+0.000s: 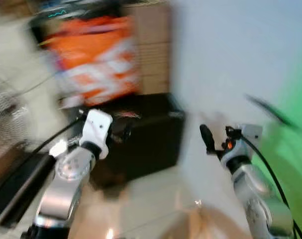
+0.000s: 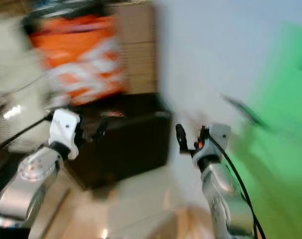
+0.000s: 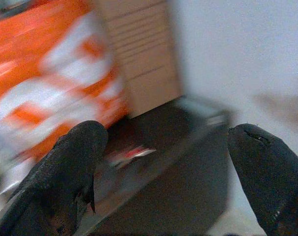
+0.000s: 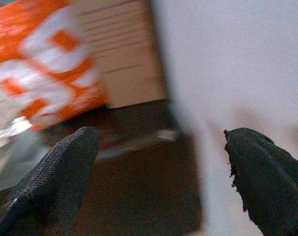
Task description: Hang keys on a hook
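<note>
Both the left gripper (image 3: 163, 162) and the right gripper (image 4: 161, 169) are spread wide and hold nothing, raised toward a dark box (image 1: 146, 139) before an orange-and-white bag (image 1: 98, 59). Heavy blur hides any keys or hook, so I judge the task barely begun, both still to find.

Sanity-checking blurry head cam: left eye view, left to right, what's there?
Left gripper before a dark box, an orange-and-white bag above it → white wall → right gripper → green surface.
</note>
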Motion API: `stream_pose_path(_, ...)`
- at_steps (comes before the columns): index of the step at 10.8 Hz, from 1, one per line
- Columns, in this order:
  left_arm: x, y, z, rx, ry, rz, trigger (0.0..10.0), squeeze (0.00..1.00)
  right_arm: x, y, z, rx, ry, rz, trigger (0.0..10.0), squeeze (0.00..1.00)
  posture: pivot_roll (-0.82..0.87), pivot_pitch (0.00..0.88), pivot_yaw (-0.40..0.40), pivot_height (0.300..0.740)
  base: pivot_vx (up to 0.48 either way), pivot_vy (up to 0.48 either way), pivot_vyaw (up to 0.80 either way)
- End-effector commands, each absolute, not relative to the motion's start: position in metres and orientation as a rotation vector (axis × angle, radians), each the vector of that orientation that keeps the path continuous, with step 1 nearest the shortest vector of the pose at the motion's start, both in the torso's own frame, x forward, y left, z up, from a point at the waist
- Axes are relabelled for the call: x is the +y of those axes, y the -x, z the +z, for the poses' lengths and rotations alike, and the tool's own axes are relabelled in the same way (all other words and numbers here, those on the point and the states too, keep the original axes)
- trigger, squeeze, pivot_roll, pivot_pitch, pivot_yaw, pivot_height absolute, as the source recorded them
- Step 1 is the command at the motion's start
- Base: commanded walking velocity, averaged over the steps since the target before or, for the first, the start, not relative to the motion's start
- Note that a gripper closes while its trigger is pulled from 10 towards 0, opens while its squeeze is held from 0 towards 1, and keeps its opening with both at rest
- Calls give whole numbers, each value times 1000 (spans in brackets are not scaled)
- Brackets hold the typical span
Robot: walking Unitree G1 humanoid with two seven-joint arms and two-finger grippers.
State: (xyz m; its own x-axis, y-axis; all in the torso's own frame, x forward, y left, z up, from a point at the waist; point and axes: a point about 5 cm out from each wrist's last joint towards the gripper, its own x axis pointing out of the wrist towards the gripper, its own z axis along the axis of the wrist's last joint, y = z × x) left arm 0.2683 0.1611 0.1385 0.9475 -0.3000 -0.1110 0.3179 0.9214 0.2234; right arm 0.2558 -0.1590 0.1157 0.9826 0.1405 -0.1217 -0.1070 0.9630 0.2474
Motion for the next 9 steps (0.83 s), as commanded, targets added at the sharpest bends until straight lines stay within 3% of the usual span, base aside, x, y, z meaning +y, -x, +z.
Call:
stream_pose_path(1,163,-269,139,78,-246,-301,10000,0,-155,-255,118,133,-248,142,10000,1000,-26,0,25,740,311,0,794)
stream_pose_path(5,163,-271,139,78,-242,-301,10000,0,-155,-256,119,124,-249,135,10000,1000,-29,0,26,740,310,0,772)
stream_pose_path(9,162,-272,138,77,-238,-300,10000,0,-158,-256,120,113,-252,116,10000,1000,-32,0,23,740,314,0,0)
